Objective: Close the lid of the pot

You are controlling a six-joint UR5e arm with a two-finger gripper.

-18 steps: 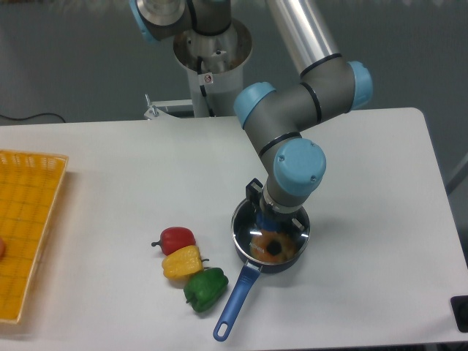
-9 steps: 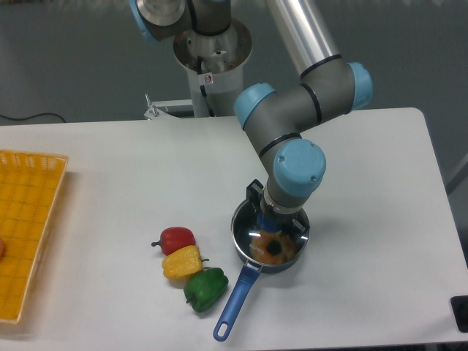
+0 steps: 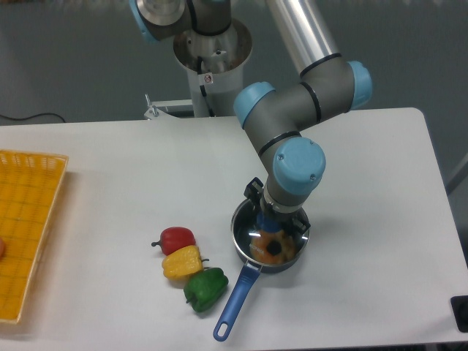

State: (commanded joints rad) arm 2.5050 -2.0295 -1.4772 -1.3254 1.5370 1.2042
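The dark pot (image 3: 276, 268) stands on the white table right of the peppers, with its blue handle (image 3: 235, 301) pointing to the front left. The glass lid (image 3: 246, 231) with its metal rim lies over the pot's mouth, roughly level. My gripper (image 3: 270, 221) comes straight down on the lid's centre and is open around the blue knob (image 3: 267, 219); the wrist hides most of the fingers. An orange doughnut (image 3: 269, 247) with a dark hole shows through the glass inside the pot.
A red pepper (image 3: 177, 238), a yellow pepper (image 3: 182, 262) and a green pepper (image 3: 205, 287) lie in a row left of the pot, near the handle. A yellow basket (image 3: 25, 219) sits at the table's left edge. A black object (image 3: 461, 311) is at the front right corner.
The wrist has stayed still over the pot. The lid and pot stay in the same place.
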